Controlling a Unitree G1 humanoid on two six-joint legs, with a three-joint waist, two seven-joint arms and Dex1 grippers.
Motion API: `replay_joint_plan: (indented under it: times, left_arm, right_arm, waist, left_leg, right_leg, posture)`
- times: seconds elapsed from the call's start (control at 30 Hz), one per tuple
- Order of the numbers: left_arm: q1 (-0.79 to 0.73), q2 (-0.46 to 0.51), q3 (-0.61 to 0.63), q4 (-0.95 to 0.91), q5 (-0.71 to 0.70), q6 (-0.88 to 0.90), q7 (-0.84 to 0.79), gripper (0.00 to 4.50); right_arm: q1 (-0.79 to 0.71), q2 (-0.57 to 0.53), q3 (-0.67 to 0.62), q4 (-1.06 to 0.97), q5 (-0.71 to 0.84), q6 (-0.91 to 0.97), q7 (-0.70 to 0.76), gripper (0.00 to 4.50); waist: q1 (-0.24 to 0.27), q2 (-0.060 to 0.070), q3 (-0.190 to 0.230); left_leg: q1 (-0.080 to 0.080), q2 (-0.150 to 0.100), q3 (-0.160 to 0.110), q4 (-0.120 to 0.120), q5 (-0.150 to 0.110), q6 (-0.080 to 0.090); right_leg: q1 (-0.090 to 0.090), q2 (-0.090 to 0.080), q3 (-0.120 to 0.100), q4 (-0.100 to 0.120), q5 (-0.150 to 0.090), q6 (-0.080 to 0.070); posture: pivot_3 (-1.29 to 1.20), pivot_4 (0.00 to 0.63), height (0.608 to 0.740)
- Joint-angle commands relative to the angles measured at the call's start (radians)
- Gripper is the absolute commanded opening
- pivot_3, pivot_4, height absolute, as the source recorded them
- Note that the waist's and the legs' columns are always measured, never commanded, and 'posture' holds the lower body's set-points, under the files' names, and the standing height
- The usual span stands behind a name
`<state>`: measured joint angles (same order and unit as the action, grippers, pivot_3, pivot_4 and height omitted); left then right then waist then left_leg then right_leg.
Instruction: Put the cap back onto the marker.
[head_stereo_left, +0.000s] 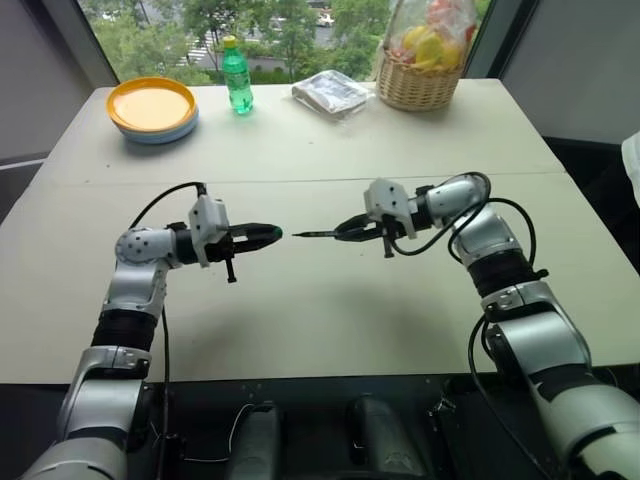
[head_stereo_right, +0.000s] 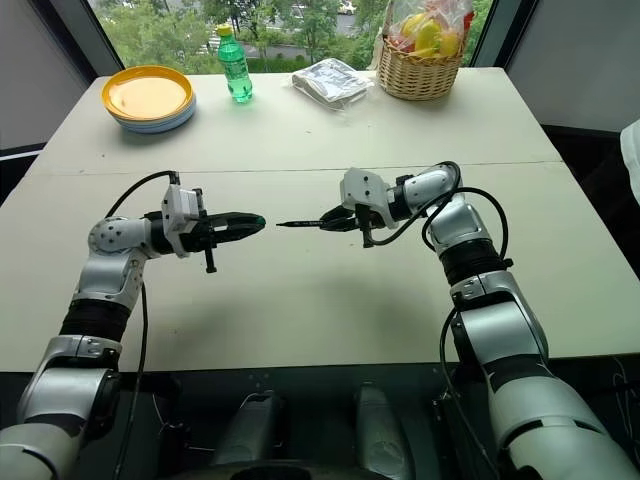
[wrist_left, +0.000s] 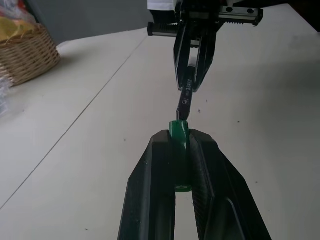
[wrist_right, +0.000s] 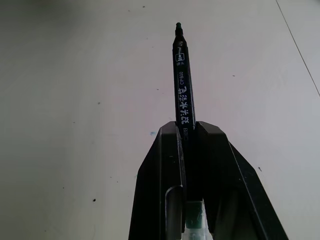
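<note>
Both hands hang over the bench middle, cap and marker tip facing, a small gap between
Left hand (head_stereo_left: 272, 234) is clamped on the green cap (wrist_left: 178, 131), its mouth turned right; right hand (head_stereo_left: 345, 229) is clamped on the marker (head_stereo_left: 315, 233), bare tip pointing left at the cap, apparently lined up to push together. White print runs along the barrel, too small to read. Far off stand a green bottle (head_stereo_left: 237, 76), plates (head_stereo_left: 152, 108) and a basket (head_stereo_left: 419, 85)
</note>
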<state>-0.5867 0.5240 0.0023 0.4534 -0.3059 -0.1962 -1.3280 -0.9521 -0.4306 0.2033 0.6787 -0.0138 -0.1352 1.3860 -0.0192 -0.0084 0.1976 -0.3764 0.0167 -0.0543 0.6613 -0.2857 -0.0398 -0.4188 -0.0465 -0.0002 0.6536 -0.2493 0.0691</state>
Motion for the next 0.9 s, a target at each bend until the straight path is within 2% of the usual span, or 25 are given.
replay_joint_plan:
  times: [0.03, 0.9]
  left_arm:
    - [0.011, 0.018, -0.006, -0.047, -0.011, 0.022, -0.017, 0.0]
    - [-0.021, 0.007, -0.026, -0.006, 0.019, -0.001, -0.008, 0.0]
  right_arm:
    - [-0.032, 0.002, -0.004, -0.033, 0.026, -0.001, 0.005, 0.02]
    - [-0.002, -0.009, 0.02, -0.118, 0.04, 0.051, 0.023, 0.02]
  waist:
    - [0.0, 0.0, 0.0]
    - [0.001, 0.0, 0.0]
  left_leg:
    - [0.0, 0.0, 0.0, 0.0, 0.0, 0.0]
    - [0.0, 0.0, 0.0, 0.0, 0.0, 0.0]
  right_leg:
    - [0.0, 0.0, 0.0, 0.0, 0.0, 0.0]
    - [0.0, 0.0, 0.0, 0.0, 0.0, 0.0]
  posture:
    - [0.0, 0.15, 0.74]
    - [0.0, 0.15, 0.74]
